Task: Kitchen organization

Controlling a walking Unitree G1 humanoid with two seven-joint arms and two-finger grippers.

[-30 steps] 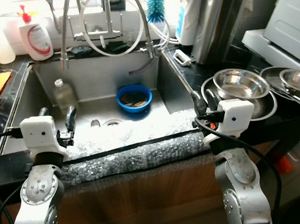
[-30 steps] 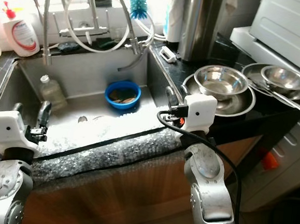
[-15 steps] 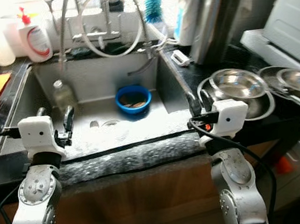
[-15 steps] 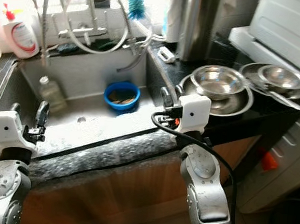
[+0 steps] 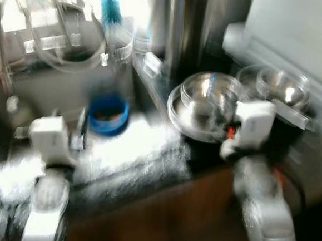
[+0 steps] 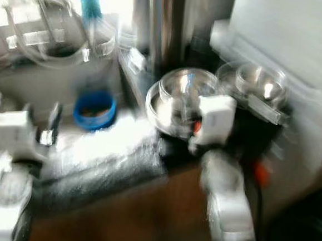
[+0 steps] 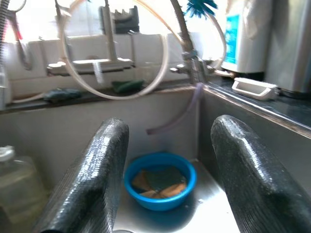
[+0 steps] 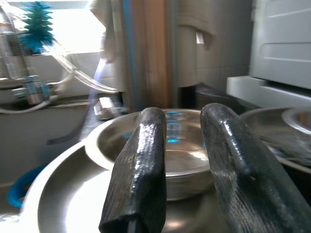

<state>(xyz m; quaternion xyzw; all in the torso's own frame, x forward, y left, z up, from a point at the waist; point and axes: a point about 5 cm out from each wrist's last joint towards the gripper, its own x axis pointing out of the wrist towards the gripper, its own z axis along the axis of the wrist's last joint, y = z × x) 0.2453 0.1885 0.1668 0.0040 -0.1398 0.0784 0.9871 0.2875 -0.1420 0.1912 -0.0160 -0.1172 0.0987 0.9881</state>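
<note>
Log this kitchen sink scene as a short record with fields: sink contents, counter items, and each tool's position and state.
image quality: head views blurred
sink: steel basin
sink contents: round blue plastic bowl holding scraps; clear plastic bottle
counter, right of sink: shiny steel bowl nested in a wider steel dish; further steel bowls beyond
left tool: open, empty, pointed at the blue bowl
right tool: open, empty, pointed at the nested steel bowl

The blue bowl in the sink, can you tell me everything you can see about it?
The blue bowl is small, round and looks like plastic. It sits upright on the floor of the steel sink, near the back wall and below the tap hose. Inside lie a dark green pad and brownish scraps. Nothing grips it; the left end effector is open, short of it.
</note>
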